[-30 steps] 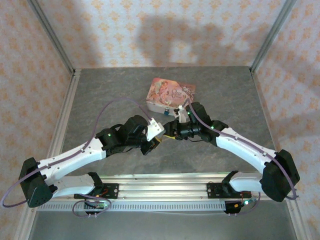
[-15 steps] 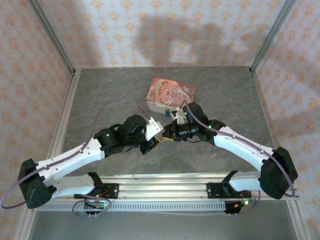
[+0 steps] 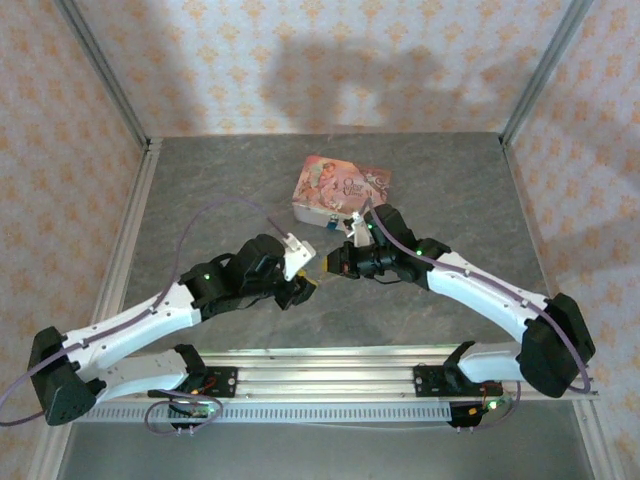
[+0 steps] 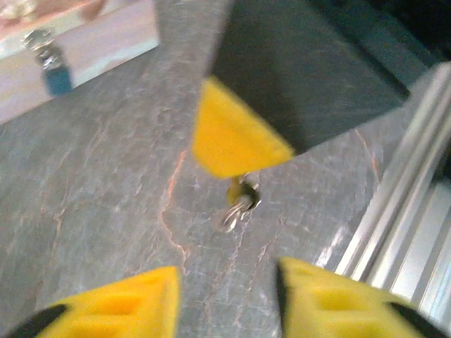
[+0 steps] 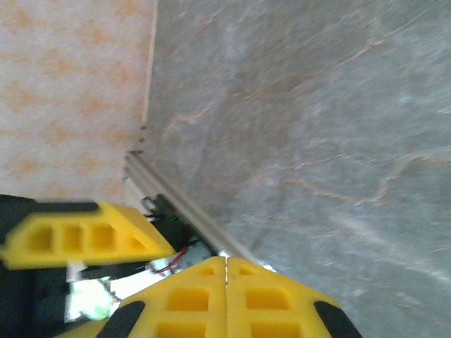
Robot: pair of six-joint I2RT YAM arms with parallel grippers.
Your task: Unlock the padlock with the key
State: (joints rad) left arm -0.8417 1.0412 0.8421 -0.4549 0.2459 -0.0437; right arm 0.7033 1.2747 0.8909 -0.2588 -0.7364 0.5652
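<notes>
The key, small and silvery on a ring, dangles from the yellow tips of my right gripper, which is shut on it well above the grey table. In the right wrist view the right gripper has its fingers pressed flat together and the key is hidden. My left gripper is open just short of the key, holding nothing. From above, the left gripper and right gripper sit a short way apart. The tiny blue padlock hangs on the front of the pink tin.
The pink illustrated tin stands behind the grippers at mid-table. An aluminium rail runs along the near edge by the arm bases. Patterned walls close in the left, back and right sides. Open grey table surface lies left of the tin.
My left gripper has drawn back from the right gripper, so a small gap now separates them. The right gripper has closed on the key, taking it over from the left.
</notes>
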